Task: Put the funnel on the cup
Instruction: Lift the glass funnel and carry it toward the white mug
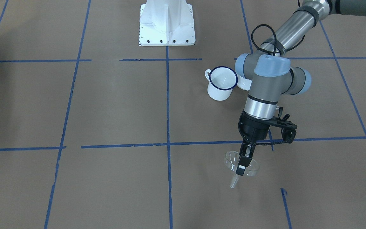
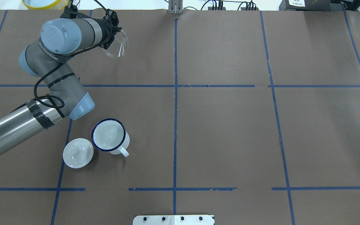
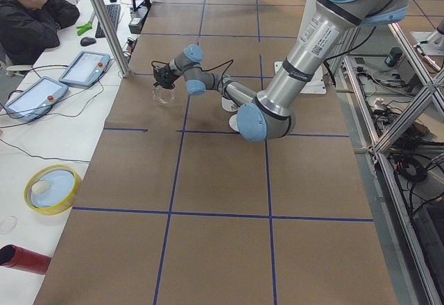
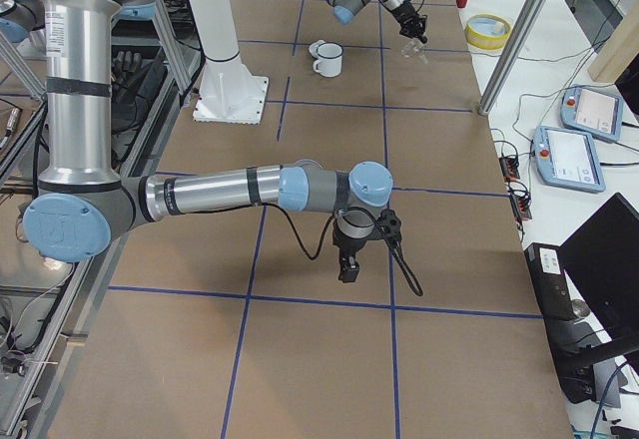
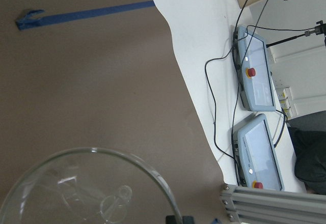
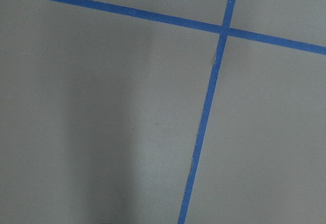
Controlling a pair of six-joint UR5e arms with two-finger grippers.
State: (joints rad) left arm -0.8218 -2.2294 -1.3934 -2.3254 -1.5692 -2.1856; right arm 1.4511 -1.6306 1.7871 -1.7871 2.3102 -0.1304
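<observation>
My left gripper (image 1: 240, 169) is shut on the rim of the clear plastic funnel (image 1: 231, 159) and holds it tilted, spout pointing down and outward, near the table's far left edge. The funnel also shows in the overhead view (image 2: 119, 47) beside the left gripper (image 2: 110, 42), and fills the bottom of the left wrist view (image 5: 91, 188). The white enamel cup (image 1: 221, 83) with a blue rim stands upright and empty (image 2: 108, 136), well short of the funnel toward the robot. My right gripper (image 4: 348, 267) hovers over bare table far from both; I cannot tell whether it is open or shut.
A round white knobbed lid (image 2: 78, 153) lies right beside the cup. The white robot base (image 1: 167, 24) is at the table's near edge. A side table beyond the far edge holds a yellow bowl (image 3: 52, 187), control pendants (image 5: 257, 76) and cables.
</observation>
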